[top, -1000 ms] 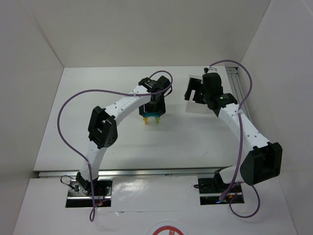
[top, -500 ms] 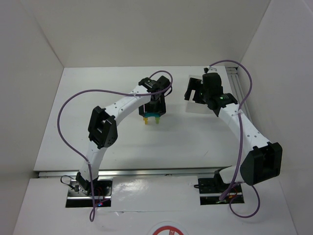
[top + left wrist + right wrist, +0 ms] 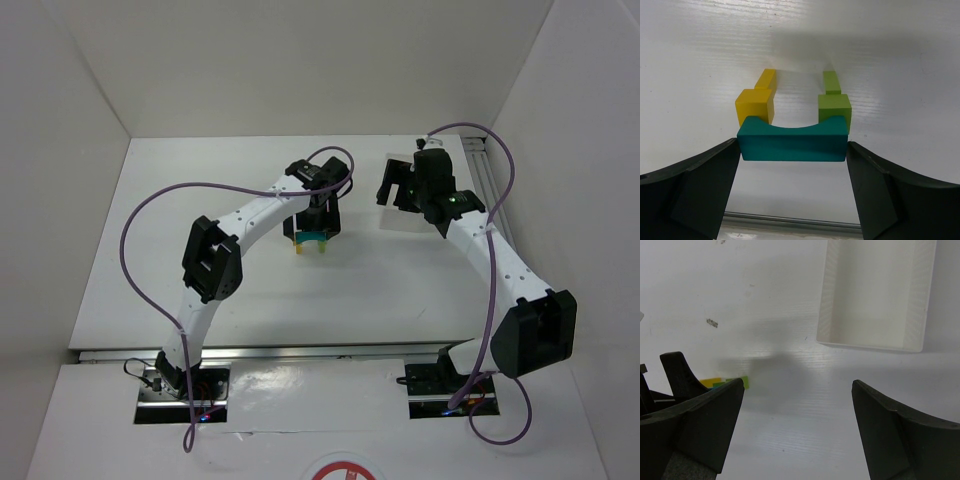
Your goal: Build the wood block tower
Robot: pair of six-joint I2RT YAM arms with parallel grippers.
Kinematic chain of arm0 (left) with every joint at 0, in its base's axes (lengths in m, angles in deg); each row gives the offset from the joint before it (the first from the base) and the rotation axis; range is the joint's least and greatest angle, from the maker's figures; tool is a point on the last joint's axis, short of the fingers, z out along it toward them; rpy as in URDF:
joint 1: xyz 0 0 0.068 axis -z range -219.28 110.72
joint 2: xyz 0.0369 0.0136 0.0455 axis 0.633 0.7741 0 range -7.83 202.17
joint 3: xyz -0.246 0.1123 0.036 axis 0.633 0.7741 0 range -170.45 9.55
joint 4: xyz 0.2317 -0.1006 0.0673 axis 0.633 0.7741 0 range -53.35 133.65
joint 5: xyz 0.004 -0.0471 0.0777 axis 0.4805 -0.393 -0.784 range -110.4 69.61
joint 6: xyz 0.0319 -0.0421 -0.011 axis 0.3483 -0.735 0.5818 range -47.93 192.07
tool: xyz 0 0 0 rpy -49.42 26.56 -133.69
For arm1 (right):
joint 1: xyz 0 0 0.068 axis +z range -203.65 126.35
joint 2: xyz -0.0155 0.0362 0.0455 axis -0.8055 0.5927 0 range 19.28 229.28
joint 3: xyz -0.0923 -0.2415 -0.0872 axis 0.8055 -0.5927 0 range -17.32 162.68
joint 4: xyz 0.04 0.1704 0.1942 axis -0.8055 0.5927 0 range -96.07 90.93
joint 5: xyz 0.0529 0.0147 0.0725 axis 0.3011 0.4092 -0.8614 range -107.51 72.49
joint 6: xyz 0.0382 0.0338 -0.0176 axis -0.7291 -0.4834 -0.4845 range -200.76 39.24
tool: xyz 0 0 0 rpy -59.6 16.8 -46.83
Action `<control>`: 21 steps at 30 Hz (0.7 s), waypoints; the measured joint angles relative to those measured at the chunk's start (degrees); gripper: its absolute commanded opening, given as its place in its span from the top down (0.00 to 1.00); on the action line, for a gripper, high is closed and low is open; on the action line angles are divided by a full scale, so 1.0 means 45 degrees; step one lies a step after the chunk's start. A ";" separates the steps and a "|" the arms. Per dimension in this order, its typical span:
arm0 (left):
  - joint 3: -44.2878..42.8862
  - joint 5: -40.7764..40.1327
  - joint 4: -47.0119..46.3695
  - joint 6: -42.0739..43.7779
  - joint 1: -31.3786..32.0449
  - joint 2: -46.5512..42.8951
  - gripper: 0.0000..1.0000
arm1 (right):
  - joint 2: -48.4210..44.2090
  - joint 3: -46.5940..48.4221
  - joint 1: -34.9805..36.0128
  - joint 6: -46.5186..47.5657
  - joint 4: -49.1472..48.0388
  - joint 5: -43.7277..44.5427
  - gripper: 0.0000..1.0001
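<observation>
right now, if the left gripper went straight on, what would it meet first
Probably the teal arch, sitting between the left gripper's open fingers on the yellow and green blocks; depth is unclear, so the fingertips might reach the table first.

I count five wooden blocks: one teal arch (image 3: 790, 137), two yellow blocks (image 3: 756, 105) and two lime-green blocks (image 3: 835, 107). There is one white tray (image 3: 826, 295). I have two claws, my left claw (image 3: 792, 145) and my right claw (image 3: 797, 385). I also have two arms, the left arm (image 3: 240, 225) and the right arm (image 3: 490, 255), and two purple cables (image 3: 150, 200).
</observation>
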 measured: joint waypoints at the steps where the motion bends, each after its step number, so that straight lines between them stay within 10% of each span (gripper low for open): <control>1: 0.0000 0.0000 0.0000 0.0000 0.0000 0.0000 0.01 | 0.0000 0.0000 0.0000 0.0000 0.0000 -0.0015 0.04; 21: -0.0175 -0.0005 0.0019 0.0000 0.0000 0.0000 0.01 | 0.0000 0.0000 0.0000 0.0000 0.0000 -0.0151 0.04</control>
